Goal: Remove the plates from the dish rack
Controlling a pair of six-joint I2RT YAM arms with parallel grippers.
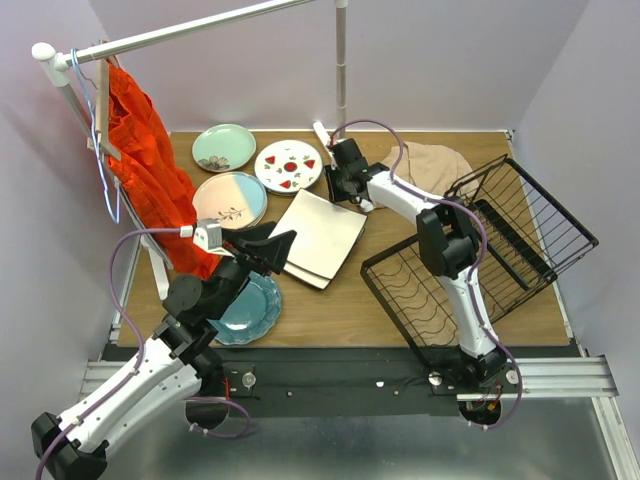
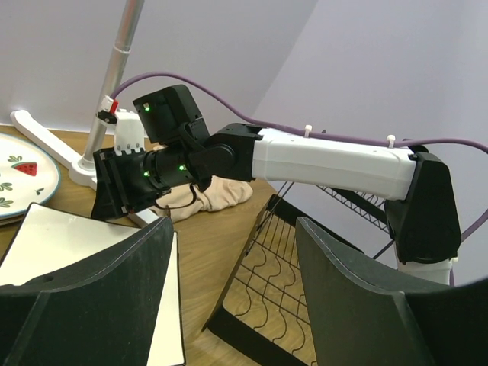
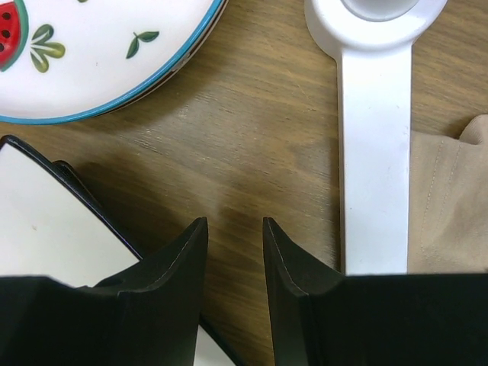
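Plates (image 1: 288,165) lie on the desk (image 1: 340,312) at nine o'clock from the dish rack (image 1: 420,295), which looks emptied. Left end effector (image 2: 236,225) gapes wide, right end effector (image 3: 235,229) half-parted, both empty. A careless retreat could clip the square plates (image 1: 322,238).

no legible text, no labels, brands, numbers or signs, nothing readable in any of the three views
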